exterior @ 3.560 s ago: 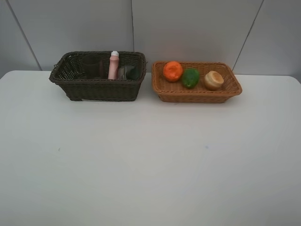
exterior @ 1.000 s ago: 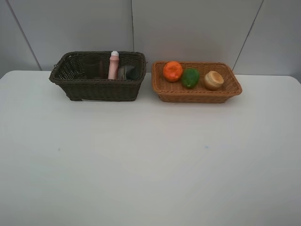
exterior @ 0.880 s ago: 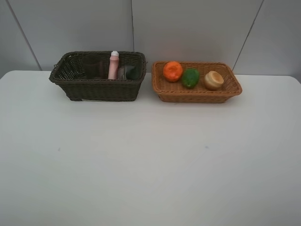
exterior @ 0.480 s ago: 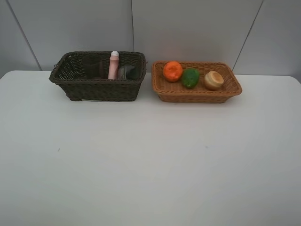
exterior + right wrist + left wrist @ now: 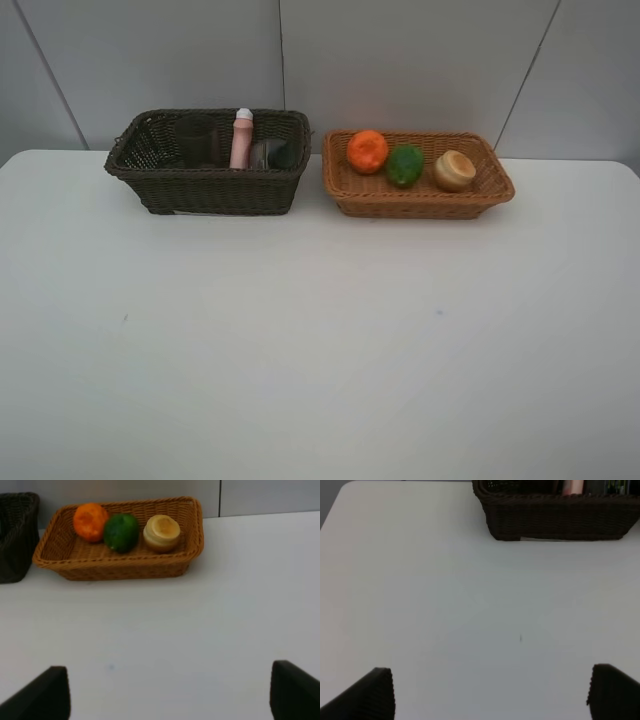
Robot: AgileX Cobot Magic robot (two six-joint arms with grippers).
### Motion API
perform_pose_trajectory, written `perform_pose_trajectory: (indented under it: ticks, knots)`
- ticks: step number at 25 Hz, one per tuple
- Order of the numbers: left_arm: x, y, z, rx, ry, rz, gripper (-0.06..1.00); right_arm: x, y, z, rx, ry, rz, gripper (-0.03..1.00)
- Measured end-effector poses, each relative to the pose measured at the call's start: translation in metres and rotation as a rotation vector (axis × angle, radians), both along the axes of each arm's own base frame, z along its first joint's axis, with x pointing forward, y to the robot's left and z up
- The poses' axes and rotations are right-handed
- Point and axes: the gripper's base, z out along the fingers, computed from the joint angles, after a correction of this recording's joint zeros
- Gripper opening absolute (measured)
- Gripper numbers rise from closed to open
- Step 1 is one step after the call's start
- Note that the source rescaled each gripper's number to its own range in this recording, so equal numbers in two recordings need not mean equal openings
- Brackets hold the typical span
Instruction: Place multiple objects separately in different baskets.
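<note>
A: Exterior high view first. What sits at the counter's [image 5: 300, 340] back edge?

B: Two wicker baskets side by side. The dark basket [image 5: 208, 188] is deep; inside stand a pink bottle [image 5: 241, 140] with a white cap, a dim cup [image 5: 197, 142] toward the basket's left end, and a green bottle [image 5: 282, 155] toward its right end, partly hidden by the rim.

A: And the tan basket [image 5: 420, 200]?

B: Shallower. It holds an orange [image 5: 367, 151], a lime [image 5: 405, 165] touching it, and a pale round fruit [image 5: 455, 170] just beside, showing a hollowed yellowish top.

A: Where are the arms?

B: Neither shows from above. Each wrist view looks across bare counter toward a basket. The left fingers [image 5: 370, 697] stand wide apart, nothing between them, well short of the dark basket. The right fingers [image 5: 45, 695] are also apart and empty, well short of the tan basket.
</note>
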Motion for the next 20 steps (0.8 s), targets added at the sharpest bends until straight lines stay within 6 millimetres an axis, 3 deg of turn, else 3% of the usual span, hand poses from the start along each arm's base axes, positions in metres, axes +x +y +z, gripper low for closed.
perform_pose_trajectory:
  ticks: [20]
  knots:
    - [-0.0001, 0.0005, 0.0, -0.007, 0.0, -0.034, 1.0, 0.0, 0.0, 0.0, 0.0, 0.0, 0.0, 0.82]
